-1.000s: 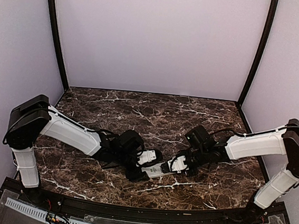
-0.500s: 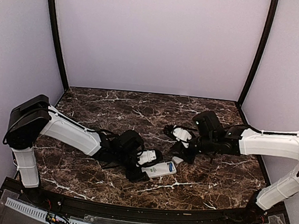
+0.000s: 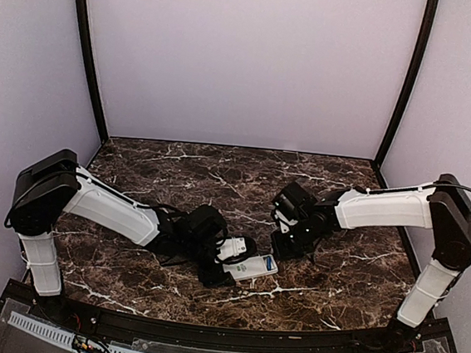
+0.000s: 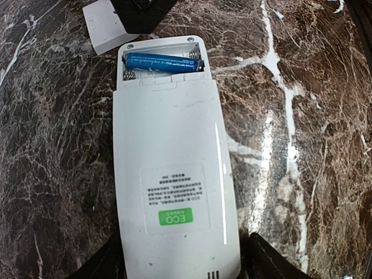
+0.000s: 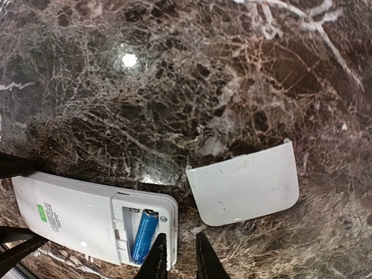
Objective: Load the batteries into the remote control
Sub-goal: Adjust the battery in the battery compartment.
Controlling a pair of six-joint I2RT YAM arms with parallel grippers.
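Remote (image 4: 171, 174): lower end cut off by left wrist frame, face hidden underneath; label print too small to read.

A battery (image 4: 163, 61) lies in the remote control's (image 4: 171, 180) open compartment, the cover (image 5: 244, 185) just beside on the table (image 3: 177, 171).

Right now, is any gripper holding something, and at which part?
The left gripper holds the remote control by its long sides, at the end away from the battery. The right gripper holds nothing.

The remote control (image 4: 174, 174) carries a green "ECO" label; the small print above is unreadable.
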